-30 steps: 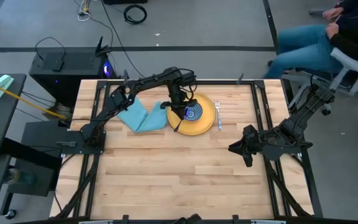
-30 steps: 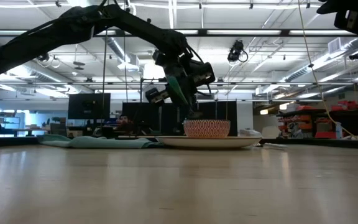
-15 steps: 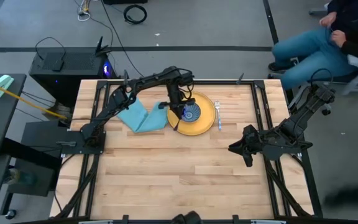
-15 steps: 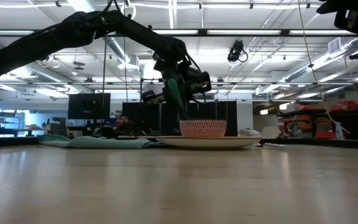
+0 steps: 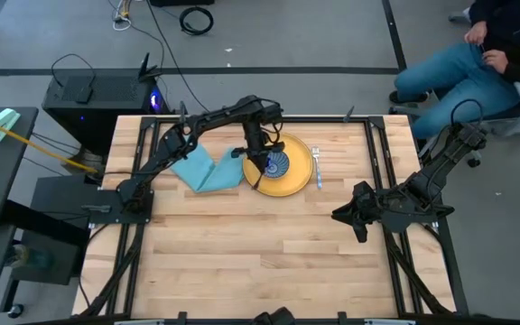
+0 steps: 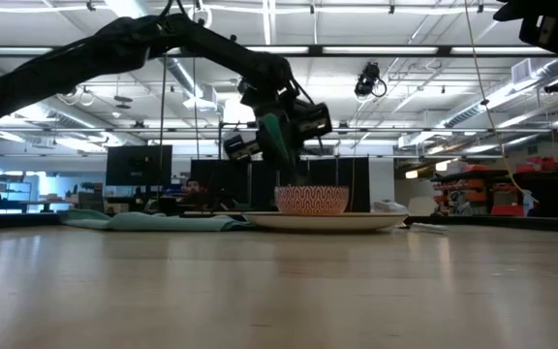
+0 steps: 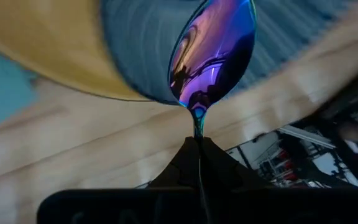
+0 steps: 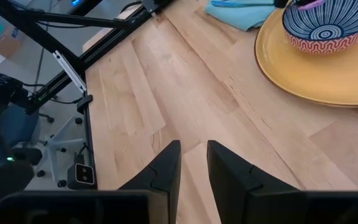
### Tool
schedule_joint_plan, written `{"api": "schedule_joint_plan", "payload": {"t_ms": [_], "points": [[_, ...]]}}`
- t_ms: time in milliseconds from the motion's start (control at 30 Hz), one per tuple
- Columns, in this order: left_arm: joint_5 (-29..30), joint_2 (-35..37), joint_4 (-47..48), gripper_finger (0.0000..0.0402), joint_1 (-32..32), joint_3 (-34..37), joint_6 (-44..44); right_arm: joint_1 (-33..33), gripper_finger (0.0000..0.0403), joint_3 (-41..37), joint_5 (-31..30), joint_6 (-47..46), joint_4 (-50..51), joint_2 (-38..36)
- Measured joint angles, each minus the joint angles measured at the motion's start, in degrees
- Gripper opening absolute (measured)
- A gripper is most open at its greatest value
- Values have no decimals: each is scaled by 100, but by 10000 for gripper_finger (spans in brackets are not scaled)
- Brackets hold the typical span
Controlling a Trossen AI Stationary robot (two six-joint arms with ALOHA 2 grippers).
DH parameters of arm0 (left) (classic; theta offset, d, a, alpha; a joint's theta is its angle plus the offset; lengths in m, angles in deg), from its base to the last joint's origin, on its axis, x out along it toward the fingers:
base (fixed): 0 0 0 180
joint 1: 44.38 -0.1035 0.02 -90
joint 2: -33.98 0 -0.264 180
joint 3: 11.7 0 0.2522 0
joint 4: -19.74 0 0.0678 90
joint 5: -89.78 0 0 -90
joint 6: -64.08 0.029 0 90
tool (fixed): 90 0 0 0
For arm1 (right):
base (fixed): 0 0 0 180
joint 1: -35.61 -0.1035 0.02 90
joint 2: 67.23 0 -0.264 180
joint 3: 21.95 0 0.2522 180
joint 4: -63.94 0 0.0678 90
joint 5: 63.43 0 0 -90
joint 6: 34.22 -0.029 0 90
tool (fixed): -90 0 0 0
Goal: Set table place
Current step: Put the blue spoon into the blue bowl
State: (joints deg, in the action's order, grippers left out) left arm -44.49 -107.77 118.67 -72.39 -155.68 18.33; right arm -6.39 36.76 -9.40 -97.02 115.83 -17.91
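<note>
A small blue patterned bowl (image 5: pixel 279 164) stands on the round yellow plate (image 5: pixel 298 182) at the table's far middle. My left gripper (image 5: pixel 256 161) hangs over the bowl's left rim, shut on a spoon whose purple head (image 7: pixel 213 56) reaches down at the bowl (image 7: pixel 142 56). A light blue napkin (image 5: pixel 206 170) lies flat left of the plate. A fork (image 5: pixel 317 168) lies right of it. My right gripper (image 8: pixel 193 155) waits open at the table's right side (image 5: pixel 343 215), with nothing between its fingers. My left gripper pinches the spoon's handle between its two shut fingers, just behind the thin neck (image 7: pixel 197 127). The spoon runs on along the fingers, slanting down from the left, head lowest at the bowl's left rim (image 6: pixel 294 184). I cannot tell whether the head touches the bowl.
Black rails (image 5: pixel 382 153) edge the tabletop. Bare wood (image 5: pixel 260 253) fills the near half. A person in blue trousers (image 5: pixel 450 68) sits beyond the far right corner. A black box with cables (image 5: pixel 97 95) stands off the far left corner.
The bowl has slid a little toward the table's left on the plate, with the spoon head at its rim. My left gripper has stayed over it, still shut on the spoon. The seated person has shifted their legs.
</note>
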Motion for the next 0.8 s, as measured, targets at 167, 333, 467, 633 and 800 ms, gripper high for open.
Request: {"api": "schedule_joint_plan", "payload": {"t_ms": [167,333,467,633,800], "points": [[-38,9,-706,6,-8,-301,-503,0,85,0,0,1,-1,0],[-140,-14,-727,11,-20,-336,-768,-1,85,0,0,-33,-1,0],[-130,-110,-718,8,-16,-327,-785,0,85,0,0,-42,-1,0],[-153,-271,-739,13,16,-329,-814,0,85,0,0,-31,-3,-2],[-176,-385,-724,12,11,-326,-788,0,85,0,2,-51,-1,0]]}}
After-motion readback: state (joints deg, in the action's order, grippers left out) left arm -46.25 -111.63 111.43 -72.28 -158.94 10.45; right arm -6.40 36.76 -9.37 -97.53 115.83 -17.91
